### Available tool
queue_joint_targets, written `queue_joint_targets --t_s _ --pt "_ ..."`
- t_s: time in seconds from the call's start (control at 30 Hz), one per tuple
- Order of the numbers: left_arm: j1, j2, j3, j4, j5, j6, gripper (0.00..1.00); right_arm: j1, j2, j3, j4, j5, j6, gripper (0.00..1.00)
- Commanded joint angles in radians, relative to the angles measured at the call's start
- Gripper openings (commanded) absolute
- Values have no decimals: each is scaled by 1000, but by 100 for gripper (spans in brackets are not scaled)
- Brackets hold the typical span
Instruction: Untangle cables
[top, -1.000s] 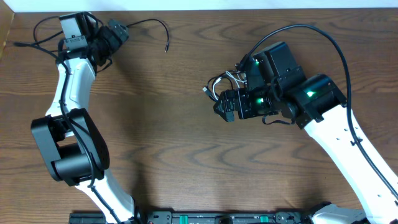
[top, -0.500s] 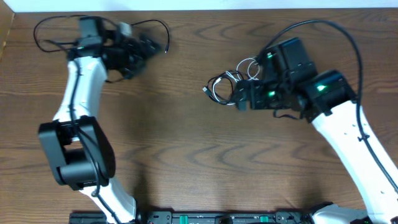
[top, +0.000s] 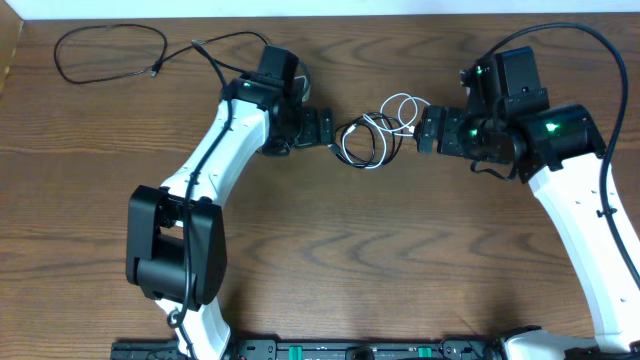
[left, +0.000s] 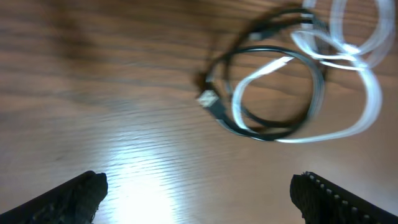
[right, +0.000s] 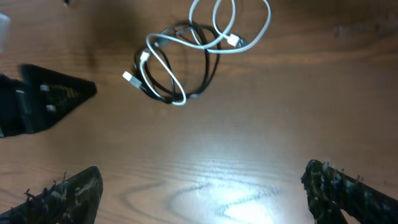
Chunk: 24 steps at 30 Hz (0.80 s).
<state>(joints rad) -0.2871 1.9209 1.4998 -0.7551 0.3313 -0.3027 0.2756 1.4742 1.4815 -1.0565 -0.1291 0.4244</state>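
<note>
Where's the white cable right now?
In the overhead view, the white cable lies tangled with a black cable, right between the left gripper and the right gripper.

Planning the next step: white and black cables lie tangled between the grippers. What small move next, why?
Probably lower the right gripper onto the white cable's loop: it pokes out of the black cable on that side, and that gripper is open, empty.

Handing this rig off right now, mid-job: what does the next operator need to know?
Grippers: the left gripper is open and empty, just left of the tangle; the right gripper is open and empty, just right of it.
Cables: the loose black cable lies alone at the far left. The white cable and second black cable are looped together mid-table.
Done: one cable separated.
Left: part the other two.
</note>
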Motion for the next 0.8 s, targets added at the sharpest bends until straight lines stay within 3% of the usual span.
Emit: queue_joint_targets --t_s 0.0,0.27,0.5,0.6,0.7,0.77 --pt "31 -10 -7 -27 -190 -109 99 17 47 -6 27 15 -22 99" --pt "51 -10 -7 -153 -186 -171 99 34 245 -6 215 5 -22 99" --pt "49 -10 -7 -229 -187 -171 99 69 455 -6 381 -87 -181 81" --pt "49 -10 -7 -231 -187 -170 99 81 509 -6 408 -93 -177 70" --pt "49 -10 -7 -231 -187 -171 99 91 525 -6 433 -114 -175 69" --pt "49 -10 -7 -231 -187 -170 99 97 524 -6 454 -113 -175 58"
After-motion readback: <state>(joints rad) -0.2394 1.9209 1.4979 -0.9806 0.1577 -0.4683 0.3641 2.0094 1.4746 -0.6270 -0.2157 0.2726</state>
